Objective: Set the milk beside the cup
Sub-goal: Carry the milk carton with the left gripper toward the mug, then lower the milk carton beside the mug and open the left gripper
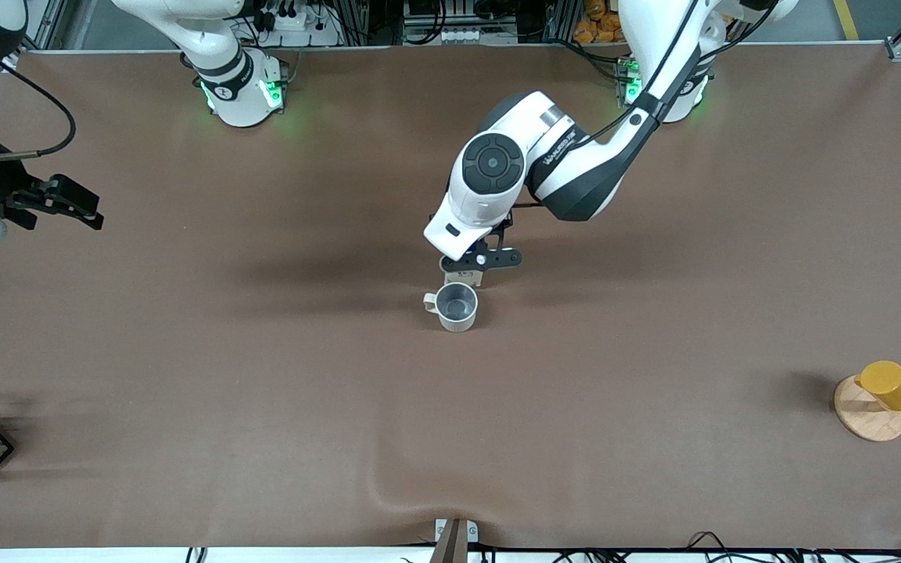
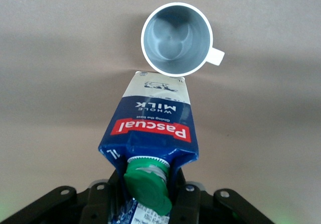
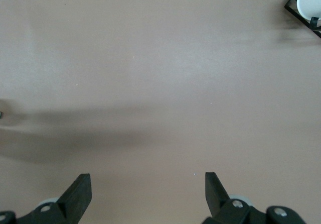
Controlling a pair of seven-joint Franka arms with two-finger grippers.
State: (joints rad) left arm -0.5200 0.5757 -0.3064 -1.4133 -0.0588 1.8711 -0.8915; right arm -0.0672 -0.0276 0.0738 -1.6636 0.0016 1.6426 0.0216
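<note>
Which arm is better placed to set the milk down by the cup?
Left. The left gripper already holds the milk just beside the cup. The right gripper waits open at the table's edge.

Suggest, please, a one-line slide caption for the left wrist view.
Left end effector holding the milk at its capped top, the carton's base right beside the cup on the brown table.

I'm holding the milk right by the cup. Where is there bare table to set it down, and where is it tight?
Bare table borders the cup on every side except where the milk, held by the left gripper, sits close against its rim. The right gripper waits, open, over bare table. Only the edges are crowded: the yellow cup on its wooden coaster.
</note>
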